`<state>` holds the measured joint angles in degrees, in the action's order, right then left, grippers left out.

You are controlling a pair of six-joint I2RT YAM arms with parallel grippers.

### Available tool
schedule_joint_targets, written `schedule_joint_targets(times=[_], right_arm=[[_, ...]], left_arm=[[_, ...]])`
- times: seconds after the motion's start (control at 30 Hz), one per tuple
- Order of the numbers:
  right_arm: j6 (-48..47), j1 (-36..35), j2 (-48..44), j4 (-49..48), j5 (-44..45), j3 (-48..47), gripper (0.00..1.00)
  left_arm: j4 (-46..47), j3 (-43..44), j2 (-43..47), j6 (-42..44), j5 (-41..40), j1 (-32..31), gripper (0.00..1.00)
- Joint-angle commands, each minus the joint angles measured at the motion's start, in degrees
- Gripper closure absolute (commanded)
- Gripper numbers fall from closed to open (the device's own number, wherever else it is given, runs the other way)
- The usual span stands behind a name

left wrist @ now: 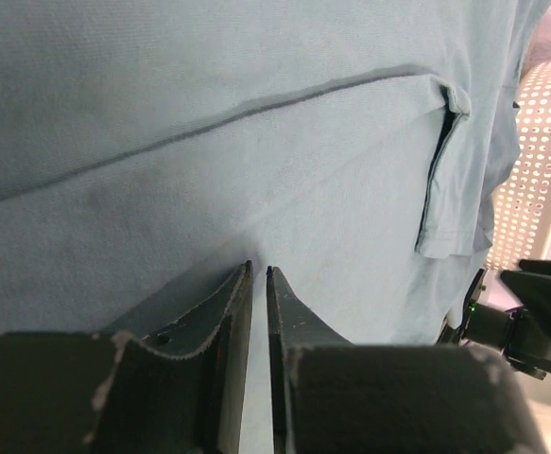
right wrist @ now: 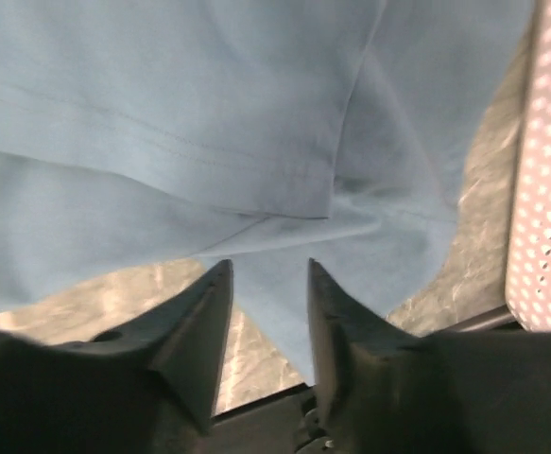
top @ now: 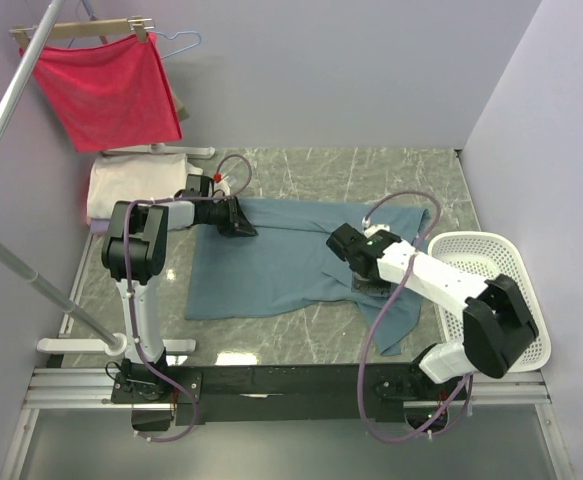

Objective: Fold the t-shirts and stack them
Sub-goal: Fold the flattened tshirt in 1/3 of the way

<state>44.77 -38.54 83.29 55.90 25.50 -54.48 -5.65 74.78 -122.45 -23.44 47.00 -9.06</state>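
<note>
Teal t-shirt (top: 271, 270), left claw (left wrist: 258, 270) almost closed, right claw (right wrist: 267, 265) half open over its edge

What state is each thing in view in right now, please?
teal t-shirt: spread out on the table, rumpled at the right.
cream t-shirt: folded, at the far left.
red cloth: hanging from a hanger.
basket: upright, at the right.
left gripper: nearly shut, tips at the teal t-shirt.
right gripper: open, over the teal t-shirt's edge.
</note>
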Motion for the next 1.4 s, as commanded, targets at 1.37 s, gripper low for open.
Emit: schedule_joint_targets(times=[1.37], right_arm=[[-18.1,32.5,48.4,-11.3,-19.1,-54.1,0.56]], left_arm=[[-5.2,12.6,-5.7,-2.0,-27.1,3.2,0.85]])
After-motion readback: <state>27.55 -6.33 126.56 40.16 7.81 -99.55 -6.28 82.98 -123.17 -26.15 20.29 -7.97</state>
